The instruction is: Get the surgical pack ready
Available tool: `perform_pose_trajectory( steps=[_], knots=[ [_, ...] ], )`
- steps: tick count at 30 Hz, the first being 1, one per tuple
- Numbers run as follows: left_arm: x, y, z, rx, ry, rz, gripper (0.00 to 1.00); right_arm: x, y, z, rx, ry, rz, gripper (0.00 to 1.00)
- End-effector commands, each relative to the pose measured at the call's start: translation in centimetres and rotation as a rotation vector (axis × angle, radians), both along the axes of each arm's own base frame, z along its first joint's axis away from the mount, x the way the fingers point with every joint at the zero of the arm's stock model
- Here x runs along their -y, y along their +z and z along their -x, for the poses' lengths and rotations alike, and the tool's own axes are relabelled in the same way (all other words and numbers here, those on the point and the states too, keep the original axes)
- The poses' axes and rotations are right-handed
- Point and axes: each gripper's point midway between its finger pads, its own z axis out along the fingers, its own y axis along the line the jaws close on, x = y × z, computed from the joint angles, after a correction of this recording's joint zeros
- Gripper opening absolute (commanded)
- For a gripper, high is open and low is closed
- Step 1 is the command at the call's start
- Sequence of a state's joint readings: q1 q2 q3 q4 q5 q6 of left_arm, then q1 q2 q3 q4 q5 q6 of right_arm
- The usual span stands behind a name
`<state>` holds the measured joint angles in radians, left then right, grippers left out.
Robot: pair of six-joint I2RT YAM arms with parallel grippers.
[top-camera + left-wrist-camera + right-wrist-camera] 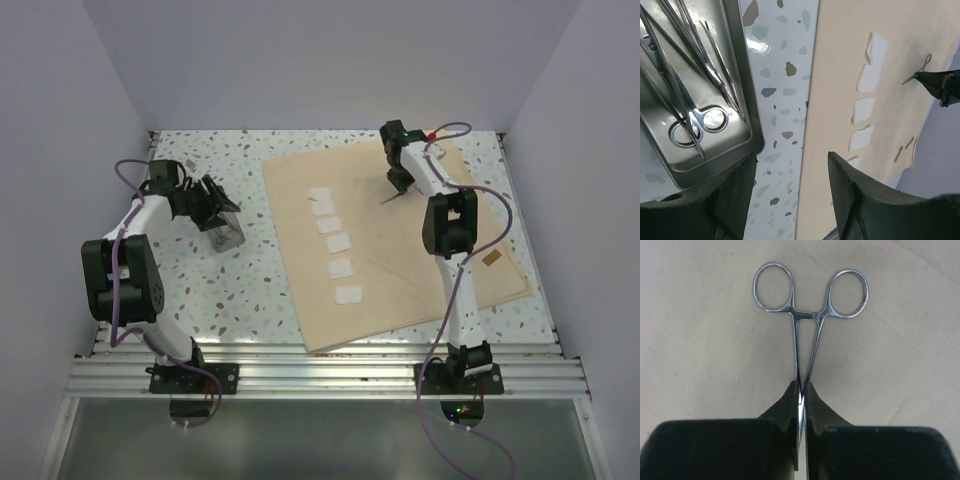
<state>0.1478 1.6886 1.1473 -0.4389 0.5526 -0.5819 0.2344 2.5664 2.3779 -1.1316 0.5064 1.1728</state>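
Between its clenched fingers, the right gripper (802, 405) grasps ring-handled forceps (807, 320), evidently for placement on the beige cloth (900, 370).

Speckled terrazzo worktop (250, 290). Directly on it: tan cloth (400, 290) spread flat over the right half; steel tin (226, 230) at left, well apart from the cloth edge.
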Motion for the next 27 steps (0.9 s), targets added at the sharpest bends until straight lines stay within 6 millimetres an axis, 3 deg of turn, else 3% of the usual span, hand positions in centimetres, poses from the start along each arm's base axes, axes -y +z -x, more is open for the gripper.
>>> perform_pose_trajectory(
  steps=[1,7,8,10,11,12,15,22,27],
  knots=[
    [0.7,2.3,-0.5,0.078,-0.042,0.010,0.63,-0.5,-0.4,0.5,-0.023,0.001,-0.047,0.00],
    [2.9,3.1,-0.4,0.113,-0.122,0.054,0.66,-1.9,3.3,-0.8,0.049,0.156,-0.134,0.00],
    [3.6,3.2,-0.2,0.114,-0.141,0.051,0.67,-2.2,4.4,-0.7,0.055,0.191,-0.151,0.00],
    [4.4,3.6,-0.1,0.124,-0.158,0.049,0.67,-1.4,4.3,0.7,0.004,0.231,-0.138,0.00],
    [4.7,3.8,0.0,0.126,-0.164,0.050,0.67,-1.3,5.7,0.9,0.030,0.252,-0.134,0.00],
    [5.3,4.1,0.1,0.128,-0.171,0.057,0.67,-0.8,5.2,1.0,0.030,0.289,-0.109,0.07],
    [6.1,4.8,0.4,0.142,-0.182,0.058,0.67,-0.2,6.2,0.6,0.048,0.353,-0.059,0.37],
    [6.8,4.1,1.3,0.121,-0.187,0.078,0.67,-0.2,4.8,1.3,-0.033,0.389,-0.036,0.55],
    [7.7,4.2,1.7,0.126,-0.210,0.081,0.67,-0.3,3.5,2.0,-0.075,0.384,-0.020,0.56]
  ],
)
